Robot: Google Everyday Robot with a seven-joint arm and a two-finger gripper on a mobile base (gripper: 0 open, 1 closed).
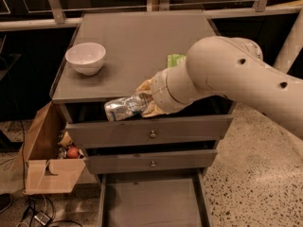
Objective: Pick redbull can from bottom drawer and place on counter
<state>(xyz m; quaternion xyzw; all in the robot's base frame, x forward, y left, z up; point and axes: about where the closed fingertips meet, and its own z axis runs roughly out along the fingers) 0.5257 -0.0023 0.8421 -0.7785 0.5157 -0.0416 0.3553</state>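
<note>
My gripper is shut on the redbull can, a shiny silver can held lying sideways. It hangs at the front edge of the counter, just below the rim and in front of the top drawer. The big beige arm reaches in from the right and hides most of the counter's right side. The bottom drawer is pulled open below; its grey tray shows nothing in it.
A white bowl stands on the counter's left. A green snack bag peeks out behind the arm. Two knobbed upper drawers are closed. An open cardboard box with small items stands on the floor at the left.
</note>
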